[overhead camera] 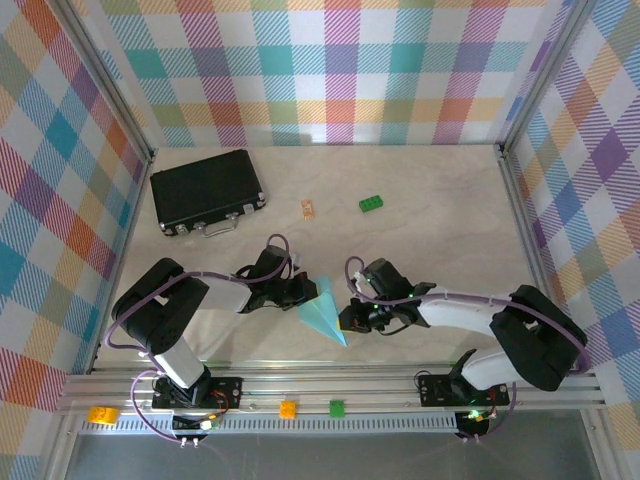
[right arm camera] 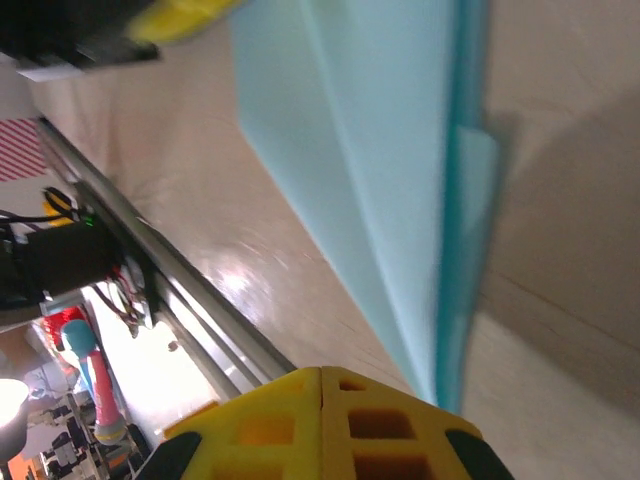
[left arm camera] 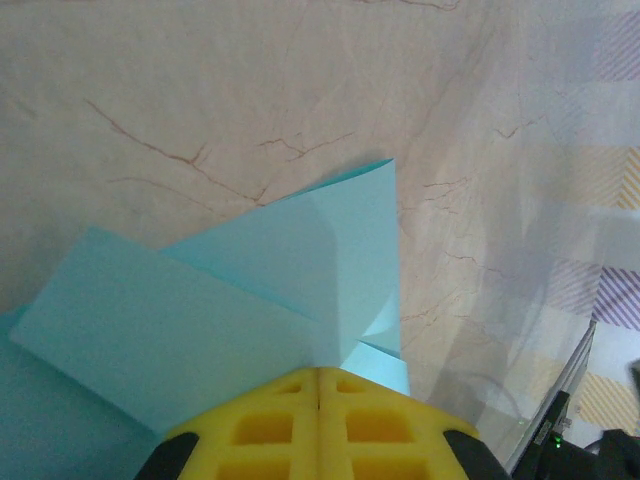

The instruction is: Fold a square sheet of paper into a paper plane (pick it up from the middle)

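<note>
Left gripper (left arm camera: pixel 318 376) closed on paper plane (overhead camera: pixel 325 308); right gripper (right arm camera: pixel 320 374) closed, touching it

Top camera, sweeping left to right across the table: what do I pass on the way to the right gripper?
Black case → left gripper → light blue paper plane → right gripper.

Left wrist: closed tips at the paper's edge.
I see my left gripper (left arm camera: pixel 318 375) with its yellow pads pressed together. The light blue paper plane (left arm camera: pixel 250 290) runs under their tips, flaps layered, one corner pointing away across the pale table (left arm camera: pixel 200 90).
</note>
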Motion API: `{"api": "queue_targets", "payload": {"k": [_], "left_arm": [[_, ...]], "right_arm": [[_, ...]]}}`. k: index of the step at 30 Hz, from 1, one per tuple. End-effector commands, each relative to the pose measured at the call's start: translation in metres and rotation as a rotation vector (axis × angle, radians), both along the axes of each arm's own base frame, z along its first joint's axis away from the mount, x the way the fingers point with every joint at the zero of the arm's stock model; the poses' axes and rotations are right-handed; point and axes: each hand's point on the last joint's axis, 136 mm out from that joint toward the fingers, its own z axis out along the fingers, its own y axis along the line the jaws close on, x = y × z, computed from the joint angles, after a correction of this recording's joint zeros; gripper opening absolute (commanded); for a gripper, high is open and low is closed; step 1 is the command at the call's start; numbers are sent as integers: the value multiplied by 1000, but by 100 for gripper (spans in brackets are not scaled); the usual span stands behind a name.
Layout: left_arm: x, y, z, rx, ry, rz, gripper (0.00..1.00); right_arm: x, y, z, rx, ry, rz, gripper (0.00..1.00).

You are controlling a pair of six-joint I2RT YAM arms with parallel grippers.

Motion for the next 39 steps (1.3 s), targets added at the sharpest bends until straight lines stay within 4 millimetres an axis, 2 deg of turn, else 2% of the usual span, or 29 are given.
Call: {"api": "queue_targets", "payload": {"k": [1, 3, 6, 10, 14, 18, 22, 24, 27, 30, 39], "left_arm": [[-24, 33, -44, 170, 112, 48, 0], [-24, 33, -44, 170, 113, 48, 0], [-25, 33, -44, 171, 115, 48, 0], [-26, 35, -46, 178, 117, 51, 0], [-27, 36, -47, 181, 121, 60, 0], [-26, 37, -47, 175, 130, 78, 0], [-25, 40, -45, 166, 139, 123, 0], [-24, 41, -43, 155, 143, 156, 0], [-21, 41, -37, 133, 143, 187, 0], [-20, 40, -33, 112, 145, 208, 0], [-21, 31, -30, 57, 173, 204, 0]], "right_arm": [[9, 19, 7, 32, 14, 16, 7], [9, 28, 1, 44, 46, 31, 7], [4, 27, -22, -8, 84, 31, 9], [-17, 10, -44, -56, 139, 34, 9], [-40, -13, -53, -67, 168, 21, 9], [-53, -30, -49, -77, 166, 13, 10], [-48, -29, -31, -70, 143, -9, 15], [-39, -29, -23, -81, 136, -69, 23], [-28, -32, -16, -101, 141, -174, 40], [-24, -31, -12, -84, 164, -239, 49], [-28, -16, -18, -29, 259, -222, 49]]}}
